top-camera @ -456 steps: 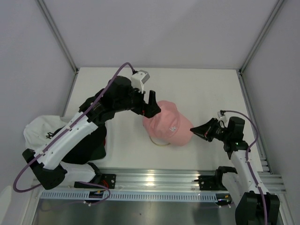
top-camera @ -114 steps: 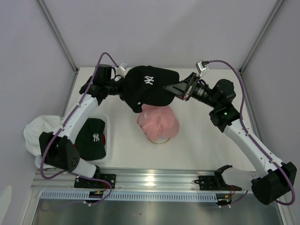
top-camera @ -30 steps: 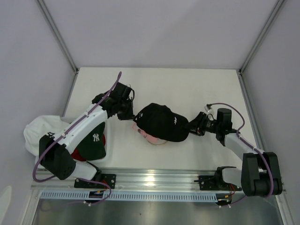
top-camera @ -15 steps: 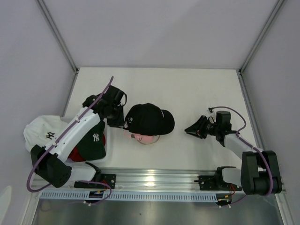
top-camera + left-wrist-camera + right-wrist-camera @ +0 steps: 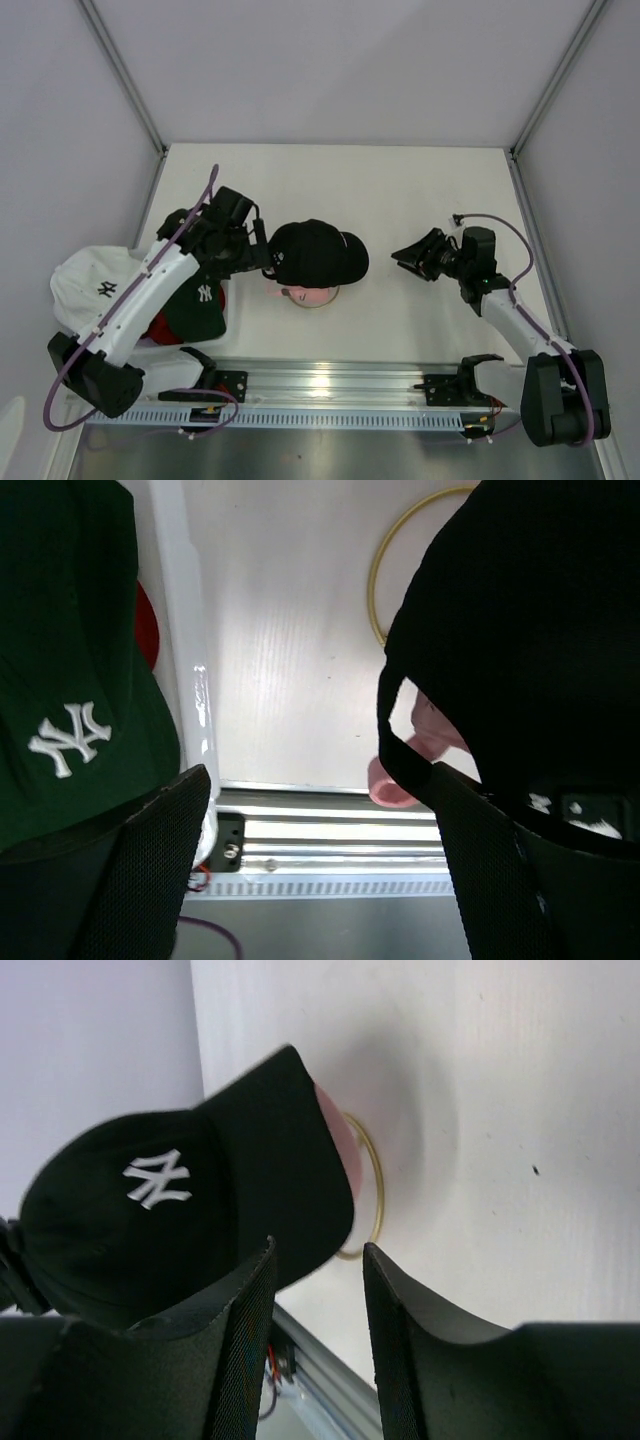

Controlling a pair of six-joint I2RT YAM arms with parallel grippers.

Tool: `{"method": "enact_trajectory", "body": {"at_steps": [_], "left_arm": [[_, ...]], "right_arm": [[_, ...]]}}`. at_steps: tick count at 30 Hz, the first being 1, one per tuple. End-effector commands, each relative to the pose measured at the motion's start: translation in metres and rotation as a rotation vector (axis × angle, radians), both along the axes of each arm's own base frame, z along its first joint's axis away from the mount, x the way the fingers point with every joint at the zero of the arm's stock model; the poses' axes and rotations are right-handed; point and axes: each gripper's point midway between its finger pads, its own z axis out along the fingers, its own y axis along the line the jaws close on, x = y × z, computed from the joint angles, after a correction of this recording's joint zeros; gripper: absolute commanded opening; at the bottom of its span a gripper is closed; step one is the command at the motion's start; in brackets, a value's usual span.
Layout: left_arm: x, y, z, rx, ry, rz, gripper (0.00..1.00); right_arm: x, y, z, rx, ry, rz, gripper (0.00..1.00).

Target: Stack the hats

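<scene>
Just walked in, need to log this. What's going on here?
Two robot arms are stacking caps. The black cap sits over the pink cap in the middle. The left gripper is open at its back edge; the right gripper is open, well clear. A dark green cap and a white cap lie at the left.

The left arm (image 5: 140, 290) is bending at its elbow and pointing the left claw (image 5: 265, 258) toward 3 o'clock, its fingers (image 5: 150, 860) gaping wide. The right arm (image 5: 510, 315) is lying low, aiming the right claw (image 5: 400, 257) toward 9 o'clock, its fingers (image 5: 240, 1340) standing slightly parted.
</scene>
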Motion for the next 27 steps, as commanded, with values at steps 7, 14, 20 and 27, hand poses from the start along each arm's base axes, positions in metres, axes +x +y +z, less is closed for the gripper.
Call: {"method": "enact_trajectory", "body": {"at_steps": [7,14,20,27], "left_arm": [[-0.012,-0.024,0.038,-0.344,-0.076,0.287,0.86],[-0.013,-0.022,0.022,-0.411,-0.057,0.469,0.74],[-0.014,-0.033,0.0,-0.449,-0.009,0.5,0.7],[-0.005,-0.056,-0.004,-0.49,0.028,0.453,0.64]], "right_arm": [[0.027,0.001,0.053,0.051,-0.128,-0.236,0.45],[0.025,0.001,0.049,0.072,-0.108,-0.251,0.46],[0.025,-0.001,0.048,0.065,-0.112,-0.251,0.46],[0.026,0.0,0.046,0.067,-0.105,-0.234,0.46]]}}
